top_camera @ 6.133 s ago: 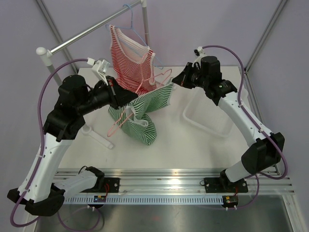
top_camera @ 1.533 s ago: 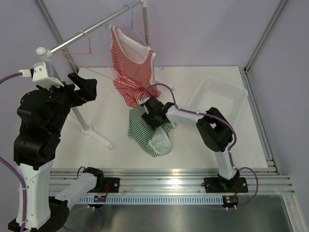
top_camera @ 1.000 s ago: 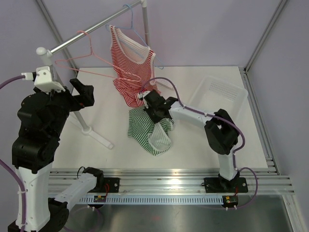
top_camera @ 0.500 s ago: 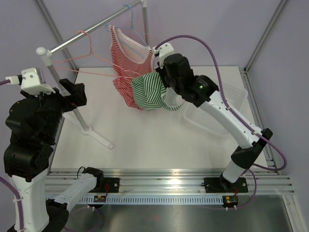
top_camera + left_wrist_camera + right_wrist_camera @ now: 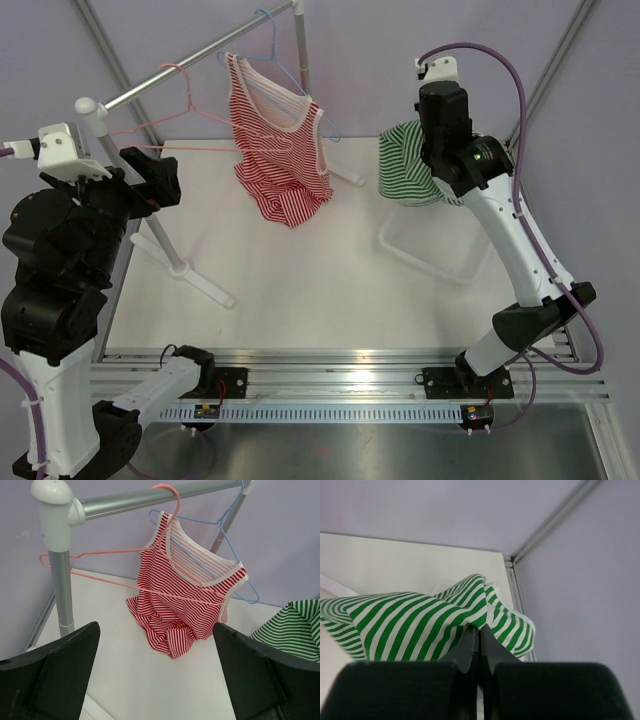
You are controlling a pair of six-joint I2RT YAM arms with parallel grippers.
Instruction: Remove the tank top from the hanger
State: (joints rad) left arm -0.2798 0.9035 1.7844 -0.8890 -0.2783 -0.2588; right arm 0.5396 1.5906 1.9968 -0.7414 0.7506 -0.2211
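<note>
The right gripper (image 5: 479, 630) has its fingers pressed together on a fold of the green striped tank top (image 5: 403, 165), which hangs bunched from it in the air at the upper right of the overhead view, above the far end of the clear bin (image 5: 440, 255) and off any hanger. The left gripper (image 5: 155, 627) is spread wide with nothing between its fingers, raised at the left of the overhead view and facing the rail (image 5: 150, 497). A bare pink hanger (image 5: 100, 553) hooks over that rail near its post. Beside it, toward the upper middle of the frame, a red striped tank top (image 5: 280, 150) hangs on a blue hanger (image 5: 256, 599) above the white table (image 5: 300, 280).
</note>
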